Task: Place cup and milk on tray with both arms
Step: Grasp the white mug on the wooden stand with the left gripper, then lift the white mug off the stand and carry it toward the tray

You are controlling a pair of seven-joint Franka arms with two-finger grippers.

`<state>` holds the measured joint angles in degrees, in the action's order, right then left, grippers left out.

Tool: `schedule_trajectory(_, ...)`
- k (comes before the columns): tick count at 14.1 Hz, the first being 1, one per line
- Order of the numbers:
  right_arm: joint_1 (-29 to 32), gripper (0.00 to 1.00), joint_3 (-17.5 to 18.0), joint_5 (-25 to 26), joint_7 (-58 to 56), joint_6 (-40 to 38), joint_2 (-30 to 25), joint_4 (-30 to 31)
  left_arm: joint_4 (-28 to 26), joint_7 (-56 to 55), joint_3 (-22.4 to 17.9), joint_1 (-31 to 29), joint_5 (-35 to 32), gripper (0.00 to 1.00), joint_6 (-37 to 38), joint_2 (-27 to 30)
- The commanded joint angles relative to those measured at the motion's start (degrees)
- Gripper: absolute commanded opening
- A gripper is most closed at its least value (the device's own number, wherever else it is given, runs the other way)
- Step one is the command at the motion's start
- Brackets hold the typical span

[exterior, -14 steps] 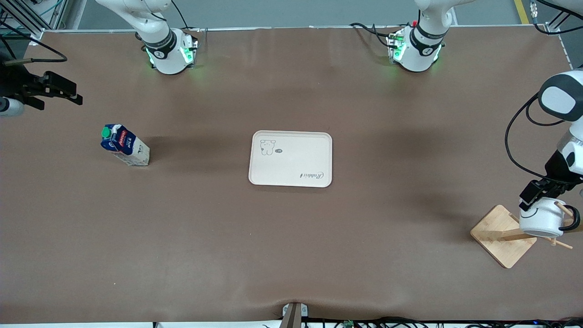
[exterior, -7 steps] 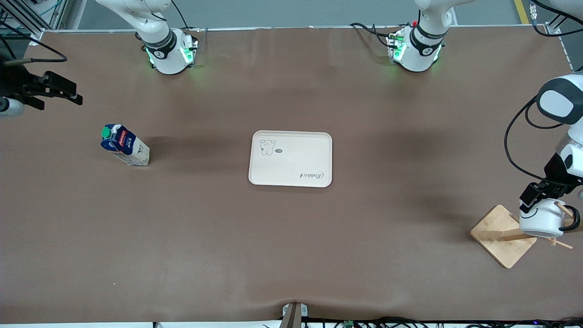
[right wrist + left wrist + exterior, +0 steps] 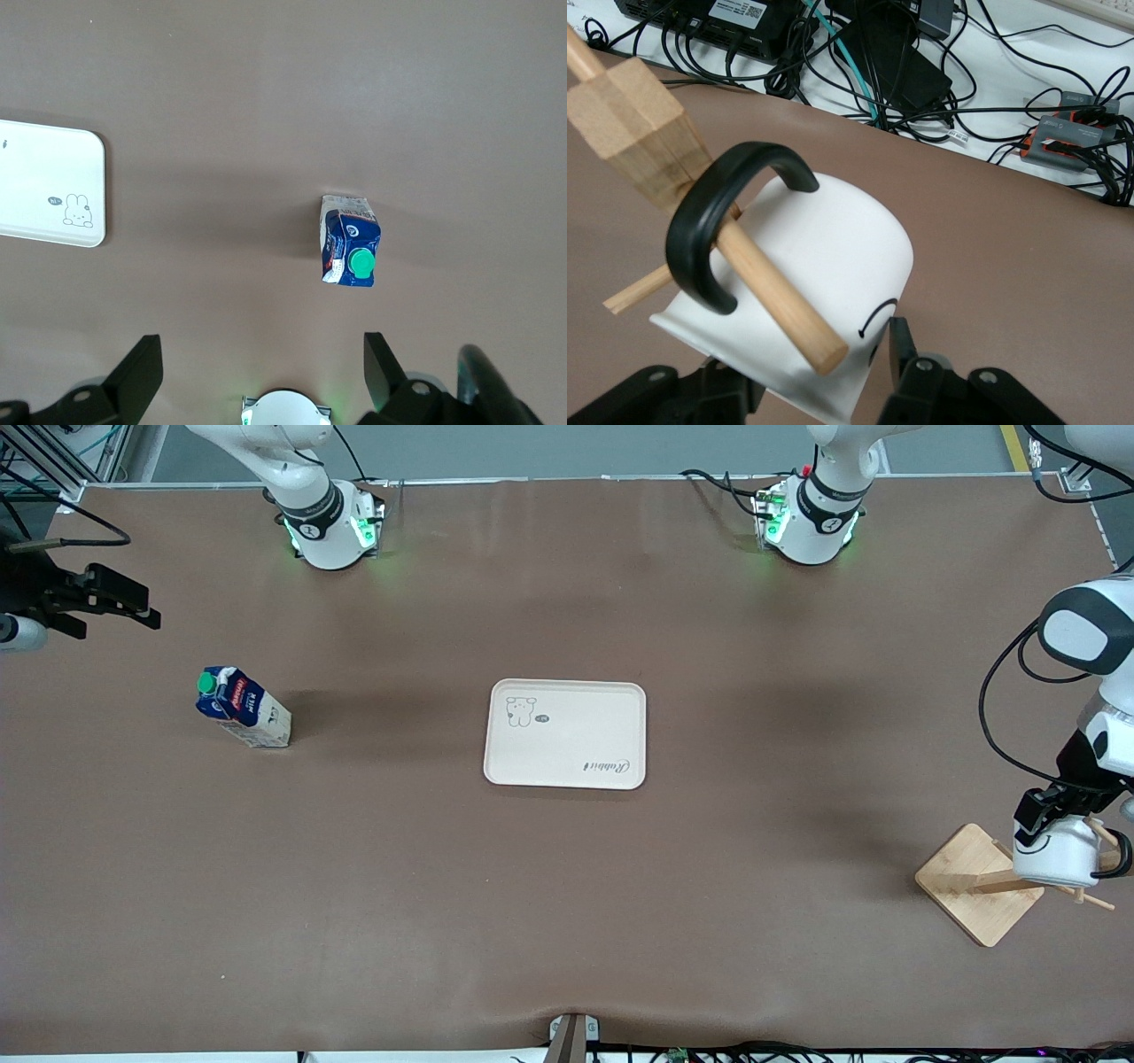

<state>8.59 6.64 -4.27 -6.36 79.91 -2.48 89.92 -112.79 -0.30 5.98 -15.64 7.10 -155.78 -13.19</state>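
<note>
The white cup (image 3: 1054,852) hangs by its black handle (image 3: 713,235) on a peg (image 3: 775,297) of the wooden rack, at the left arm's end of the table. My left gripper (image 3: 1045,813) is closing on the cup (image 3: 833,257), one finger on each side, with the peg still through the handle. The milk (image 3: 241,708) stands upright toward the right arm's end and also shows in the right wrist view (image 3: 350,252). My right gripper (image 3: 133,602) waits open, in the air past the milk at that end. The cream tray (image 3: 567,733) lies mid-table.
The rack's square wooden base (image 3: 974,886) sits near the table's edge at the left arm's end, with its post (image 3: 633,133) and pegs above it. Cables and power boxes (image 3: 1072,137) lie off the table beside the rack.
My left gripper has shifted slightly toward the table's end with the cup, sliding it a little along the peg. The right arm and the milk have not moved.
</note>
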Motion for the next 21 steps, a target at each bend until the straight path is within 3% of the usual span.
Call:
schedule_trajectory(1, 1.08, 1.00, 0.66, -0.03, 0.38, -0.28, -0.50, 0.34, 0.11, 1.71, 0.43, 0.00, 1.60, 0.31, -0.75, 0.44)
schedule_trajectory(6, 1.17, 1.00, 0.66, -0.03, 0.38, -0.28, -0.50, 0.43, 0.46, 1.45, 2.80, -0.18, 1.60, 0.00, -0.49, 1.06)
schedule_trajectory(12, 1.17, 1.00, 0.66, -0.12, 0.38, -0.28, -0.50, 0.43, 0.64, 1.01, 4.03, 0.00, 1.60, 0.00, 2.22, 3.08)
schedule_trajectory(21, 1.26, 1.00, 0.66, -0.12, 0.38, -0.28, -0.42, 0.43, 3.09, -3.90, 7.46, 0.17, 1.60, 0.00, 22.50, 8.88)
